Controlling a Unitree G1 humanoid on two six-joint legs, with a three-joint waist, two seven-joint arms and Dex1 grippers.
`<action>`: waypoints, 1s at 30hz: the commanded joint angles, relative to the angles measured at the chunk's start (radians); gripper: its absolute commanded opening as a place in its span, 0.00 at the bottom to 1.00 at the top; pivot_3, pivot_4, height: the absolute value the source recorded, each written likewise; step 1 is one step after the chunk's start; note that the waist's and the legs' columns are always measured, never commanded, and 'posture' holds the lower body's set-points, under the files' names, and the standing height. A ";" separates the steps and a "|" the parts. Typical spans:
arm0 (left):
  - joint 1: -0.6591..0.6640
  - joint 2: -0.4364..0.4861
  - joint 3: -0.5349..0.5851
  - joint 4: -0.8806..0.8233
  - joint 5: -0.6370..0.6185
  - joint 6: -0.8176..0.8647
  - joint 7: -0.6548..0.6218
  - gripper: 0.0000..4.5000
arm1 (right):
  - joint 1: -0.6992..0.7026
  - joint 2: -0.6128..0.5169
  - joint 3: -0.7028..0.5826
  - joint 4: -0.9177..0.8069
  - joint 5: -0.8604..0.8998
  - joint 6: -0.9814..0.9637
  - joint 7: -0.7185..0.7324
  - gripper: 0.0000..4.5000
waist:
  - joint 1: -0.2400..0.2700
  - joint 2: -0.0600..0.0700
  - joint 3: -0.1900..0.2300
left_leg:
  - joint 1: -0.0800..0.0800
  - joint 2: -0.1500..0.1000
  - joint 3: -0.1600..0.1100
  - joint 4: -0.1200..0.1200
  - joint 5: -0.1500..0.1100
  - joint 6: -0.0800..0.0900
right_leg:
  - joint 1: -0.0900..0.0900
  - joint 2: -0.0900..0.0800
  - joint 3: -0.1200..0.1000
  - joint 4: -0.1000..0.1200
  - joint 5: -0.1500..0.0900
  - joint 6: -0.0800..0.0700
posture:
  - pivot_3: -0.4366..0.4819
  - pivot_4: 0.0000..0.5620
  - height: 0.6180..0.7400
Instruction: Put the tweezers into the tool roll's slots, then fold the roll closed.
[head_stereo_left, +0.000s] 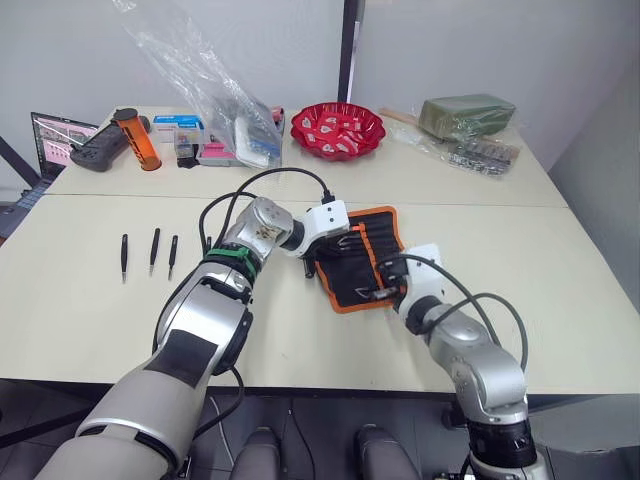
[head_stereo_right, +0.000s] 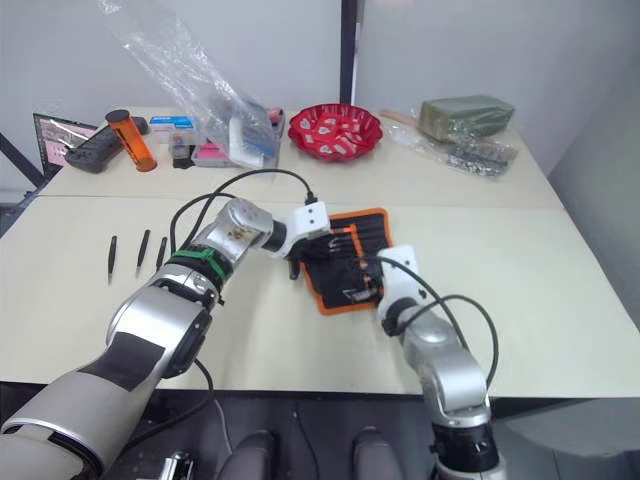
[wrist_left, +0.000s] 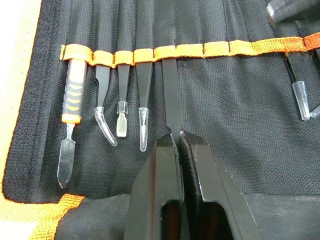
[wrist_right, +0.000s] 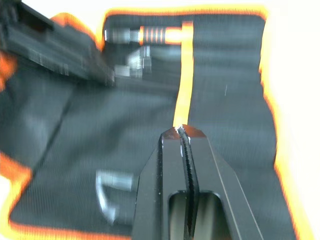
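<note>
The tool roll (head_stereo_left: 372, 250) lies open on the table in front of me, black with orange edging. Over its left part, my left gripper (wrist_left: 177, 137) is shut on one black pair of tweezers (wrist_left: 171, 92). The far end of that pair sits under the orange band of the slots (wrist_left: 190, 49). At the roll's near edge, my right gripper (wrist_right: 181, 131) is shut on nothing. Three more tweezers (head_stereo_left: 154, 250) lie side by side on the table far to the left.
Other tools fill slots in the roll, among them an orange-handled one (wrist_left: 73, 90). At the back stand a red bowl (head_stereo_left: 337, 130), a plastic bag (head_stereo_left: 205, 75), an orange cylinder (head_stereo_left: 137, 140), a black controller (head_stereo_left: 98, 150) and a green box (head_stereo_left: 465, 113).
</note>
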 joint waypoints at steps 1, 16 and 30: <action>-0.045 -0.014 -0.005 0.002 0.006 -0.030 0.009 0.00 | 0.020 0.013 -0.006 -0.004 0.002 -0.034 -0.002 0.00 | 0.000 0.000 0.000 | 0.000 0.000 0.000 0.000 0.000 0.000 | 0.000 0.000 0.000 0.000 0.000 0.000 | 0.48 0.27 0.96; -0.075 -0.027 -0.119 0.070 0.151 -0.319 0.142 0.00 | 0.177 0.022 0.014 0.158 0.003 -0.117 0.044 0.00 | 0.005 -0.001 -0.003 | 0.003 0.000 -0.001 0.000 0.000 0.000 | 0.005 0.000 0.000 -0.002 0.000 0.001 | 0.48 0.27 0.96; -0.078 -0.107 -0.111 0.118 0.185 -0.305 0.218 0.00 | 0.211 0.044 0.014 0.155 0.000 -0.125 0.033 0.00 | 0.010 -0.001 -0.005 | 0.003 0.000 -0.001 0.000 0.000 0.000 | 0.005 0.000 0.000 -0.003 -0.001 0.002 | 0.48 0.27 0.96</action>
